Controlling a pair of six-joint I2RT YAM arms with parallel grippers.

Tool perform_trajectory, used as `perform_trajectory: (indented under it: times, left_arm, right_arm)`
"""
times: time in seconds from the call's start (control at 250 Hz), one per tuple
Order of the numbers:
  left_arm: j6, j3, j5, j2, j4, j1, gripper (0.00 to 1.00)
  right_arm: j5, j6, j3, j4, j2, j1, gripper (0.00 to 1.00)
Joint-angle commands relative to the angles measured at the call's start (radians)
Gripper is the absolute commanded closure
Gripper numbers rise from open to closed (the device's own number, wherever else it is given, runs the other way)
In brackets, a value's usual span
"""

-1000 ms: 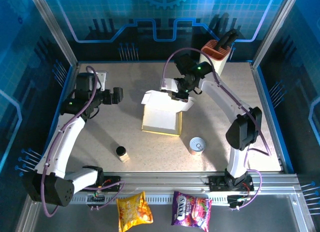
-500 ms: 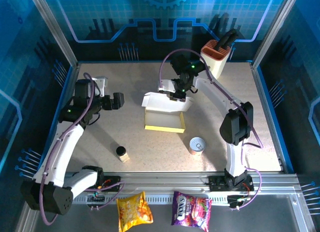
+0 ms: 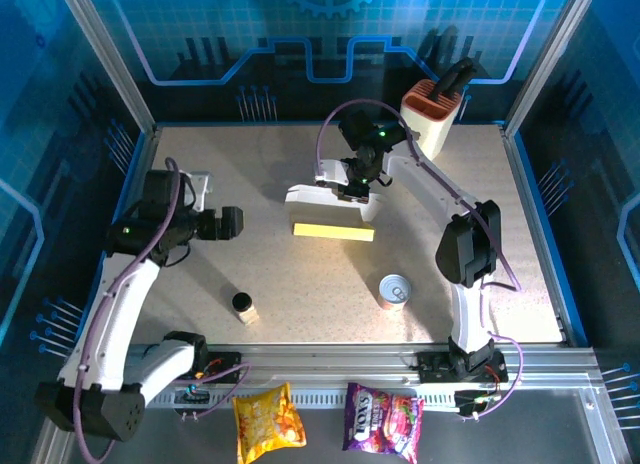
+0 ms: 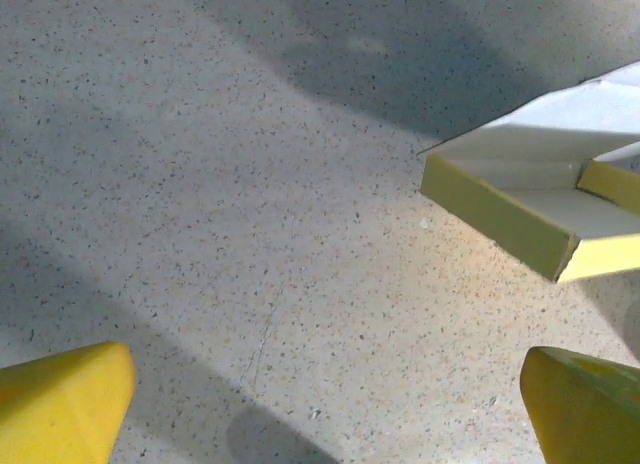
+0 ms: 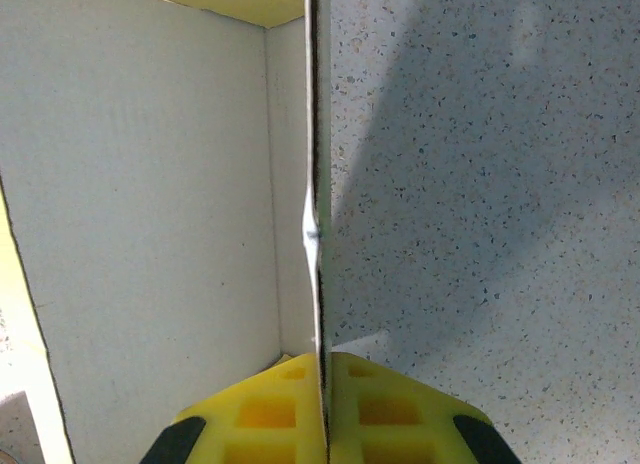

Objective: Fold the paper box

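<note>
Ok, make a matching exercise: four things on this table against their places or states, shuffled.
1 yellow cardboard paper box
2 silver tin can
3 cream knife block with orange top
4 small black-lidded jar

A far right corner
B near side, left of centre
C wall pinched by right gripper
D near side, right of centre

Pairs: 1-C, 2-D, 3-A, 4-B
</note>
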Motion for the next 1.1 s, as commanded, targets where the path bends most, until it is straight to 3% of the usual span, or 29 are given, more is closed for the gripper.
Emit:
perform_trajectory:
  times: [0.0,0.112,0.248,0.643,0.759,0.907,1.095]
  left_arm:
    - [0.045,-0.093,0.012,-0.089,-0.047,0.003,0.00]
    - [0.037,-0.201,-0.065,-0.183,0.020,0.004,0.00]
    - [-0.004,-0.199,-0.171,-0.191,0.010,0.004,0.00]
    - [-0.016,-0.178,-0.174,-0.096,-0.003,0.003,0.00]
    - [-0.037,-0.182,-0.127,-0.106,-0.001,0.005,0.00]
    - [-0.056,-0.200,-0.078,-0.153,0.039,0.002,0.00]
    - [-0.096,-0.227,0.085,-0.189,0.148,0.003,0.00]
  right_arm:
    - [-0.032,-0.008,0.013,-0.015,0.023,-0.012,0.99]
    - [-0.038,-0.007,0.005,-0.007,0.019,-0.015,0.98]
    - [-0.039,-0.005,0.003,-0.002,0.019,-0.017,0.96]
    - [-0.075,0.002,-0.006,0.006,0.011,-0.017,0.78]
    - [-0.089,0.005,-0.005,0.000,-0.004,-0.017,0.75]
    - [-0.130,0.035,-0.006,0.008,-0.043,-0.019,0.59]
    - [-0.210,0.162,-0.039,0.078,-0.141,-0.042,0.49]
